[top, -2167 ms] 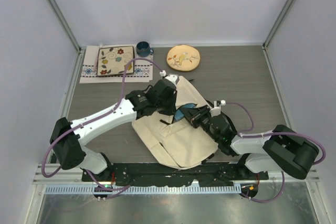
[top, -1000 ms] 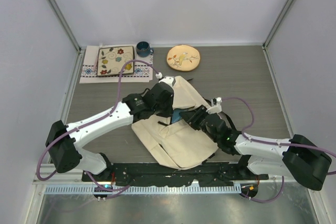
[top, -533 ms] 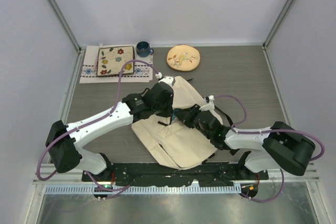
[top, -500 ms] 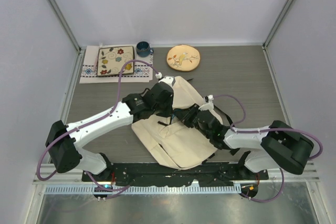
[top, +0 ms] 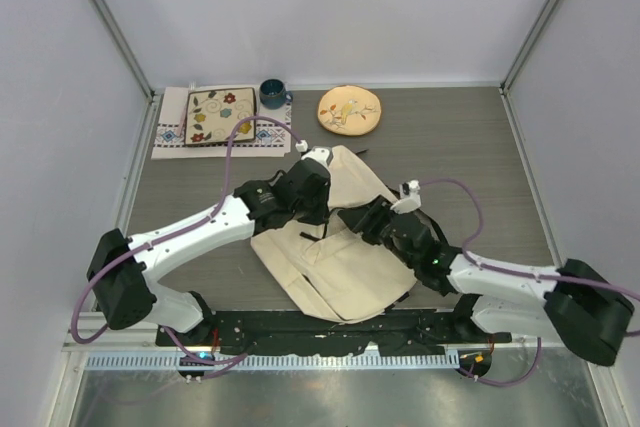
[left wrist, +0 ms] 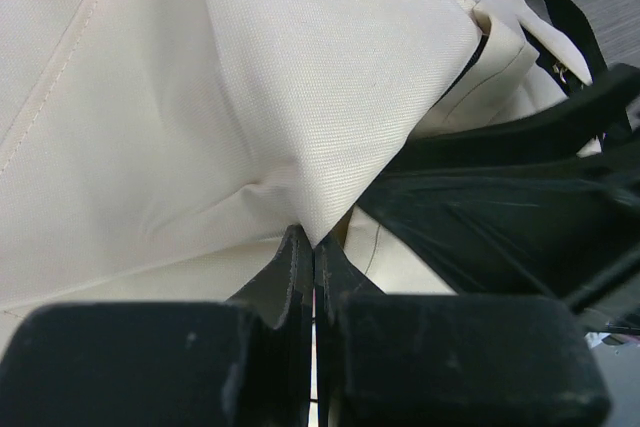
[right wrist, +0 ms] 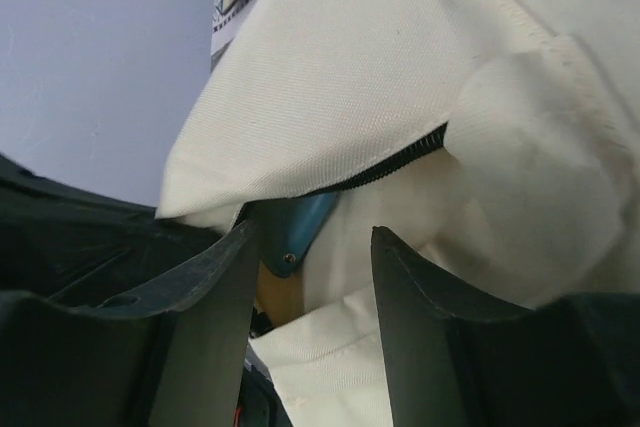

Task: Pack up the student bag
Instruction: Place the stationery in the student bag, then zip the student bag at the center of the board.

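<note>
The cream student bag (top: 335,257) lies mid-table with black straps on its right. My left gripper (top: 322,215) is shut on a fold of the bag's upper flap (left wrist: 330,97) and holds it up at the opening. My right gripper (top: 358,219) is open right at the bag's mouth, its jaws spread on either side of a blue object (right wrist: 300,230) tucked under the zipper edge (right wrist: 400,159), not gripping it. The bag's cream fabric also fills the right wrist view (right wrist: 380,67).
At the back left a floral square plate (top: 219,115) sits on a patterned cloth (top: 172,131), with a dark blue mug (top: 272,93) beside it. A round yellowish floral plate (top: 349,109) stands at the back middle. White walls enclose the table.
My right gripper pushed further left into the bag's opening, then drew back slightly to the right. The blue object seen earlier at the opening now sits under the flap. My left gripper keeps holding the flap.
</note>
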Controlling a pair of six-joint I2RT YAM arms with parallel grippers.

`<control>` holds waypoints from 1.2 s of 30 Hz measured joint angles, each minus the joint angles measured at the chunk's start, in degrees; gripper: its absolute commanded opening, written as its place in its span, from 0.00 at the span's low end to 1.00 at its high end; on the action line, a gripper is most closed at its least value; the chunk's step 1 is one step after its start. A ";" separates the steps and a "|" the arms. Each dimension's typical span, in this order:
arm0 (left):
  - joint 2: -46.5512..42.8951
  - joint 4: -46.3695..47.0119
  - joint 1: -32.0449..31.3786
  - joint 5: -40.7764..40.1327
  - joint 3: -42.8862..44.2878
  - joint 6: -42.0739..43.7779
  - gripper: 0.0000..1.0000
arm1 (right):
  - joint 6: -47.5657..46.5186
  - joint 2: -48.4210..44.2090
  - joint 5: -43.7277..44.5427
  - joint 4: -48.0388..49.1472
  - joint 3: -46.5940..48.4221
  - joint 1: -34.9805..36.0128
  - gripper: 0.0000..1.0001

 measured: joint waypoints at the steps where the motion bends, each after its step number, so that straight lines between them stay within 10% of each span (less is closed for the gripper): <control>1: 0.04 0.07 0.00 0.04 -0.09 -0.15 0.01 | -0.50 -3.48 0.70 -2.16 -0.85 0.00 0.55; 5: 0.74 0.61 0.07 0.48 -0.15 -0.35 0.07 | -1.88 -14.99 3.43 -9.73 -3.10 -0.15 0.55; 10: 2.54 2.21 0.17 4.15 -0.15 0.20 0.57 | -3.28 -26.25 7.61 -21.14 -3.30 -0.22 0.55; 18: 4.66 3.10 0.20 14.10 -1.42 2.89 0.88 | -6.34 -36.83 14.38 -37.46 -0.59 -0.26 0.56; 36: -26.21 -4.48 -0.17 -7.26 -16.68 -11.69 1.00 | -11.28 -33.24 11.72 -44.02 3.48 -0.26 0.56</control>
